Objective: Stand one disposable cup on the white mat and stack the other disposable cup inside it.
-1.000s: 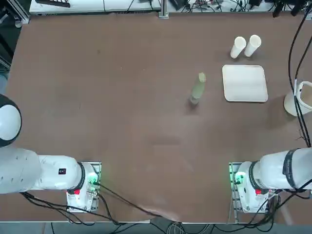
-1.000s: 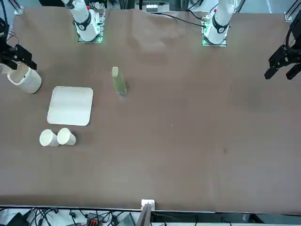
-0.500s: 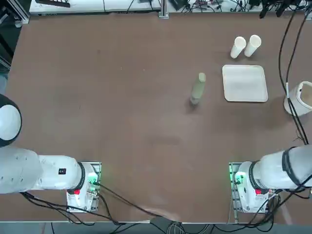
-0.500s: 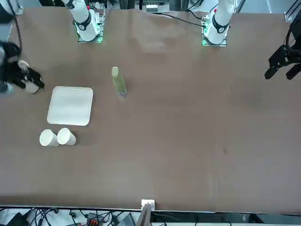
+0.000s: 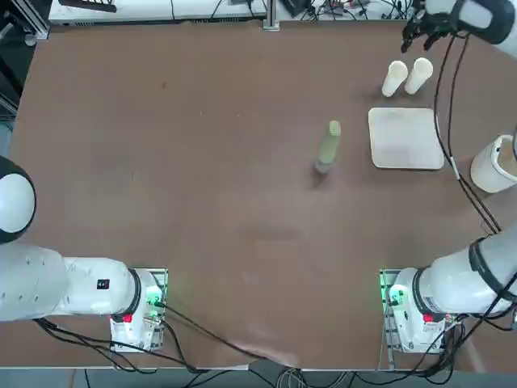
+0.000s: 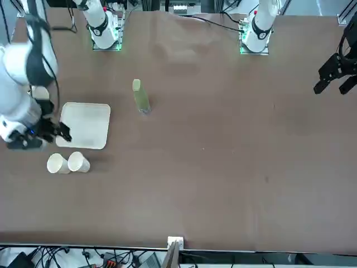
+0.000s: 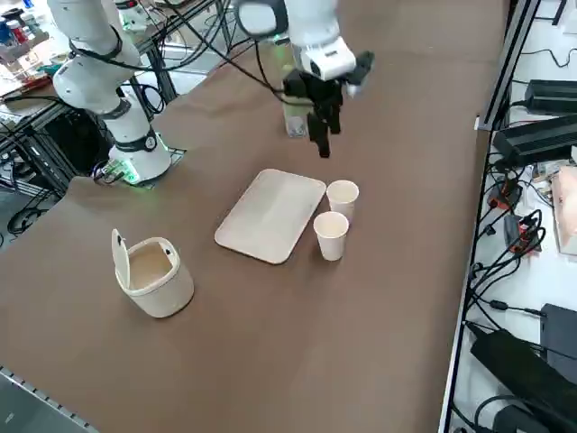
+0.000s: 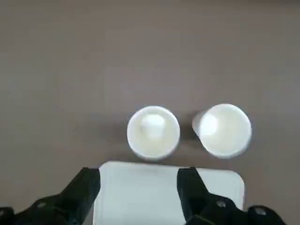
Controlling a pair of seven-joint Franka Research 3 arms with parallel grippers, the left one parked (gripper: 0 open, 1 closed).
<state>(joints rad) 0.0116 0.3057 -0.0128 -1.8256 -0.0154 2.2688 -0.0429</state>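
Observation:
Two white disposable cups [image 5: 394, 78] [image 5: 418, 74] stand upright side by side on the brown table, just past the far edge of the white mat [image 5: 405, 138]. In the right side view the cups [image 7: 343, 197] [image 7: 331, 234] sit beside the mat [image 7: 270, 215]. My right gripper [image 7: 322, 135] hangs open and empty, high above the mat's far edge and the cups. The wrist view looks straight down into both cups [image 8: 153, 131] [image 8: 225, 130], with the gripper [image 8: 139, 185] over the mat [image 8: 168, 197]. From the front, the gripper [image 6: 56, 133] is above the mat [image 6: 83, 125] and near the cups [image 6: 56, 163] [image 6: 78, 162].
A round off-white bucket with an open lid stands at the table's right edge near the mat. A pale green bottle [image 5: 329, 147] stands left of the mat. The right arm's cable [image 5: 452, 153] trails over the mat's right side.
The right arm has swung from beside the bucket to above the far edge of the mat and the cups. Its fingers stay open. Cups, mat and bottle have not moved.

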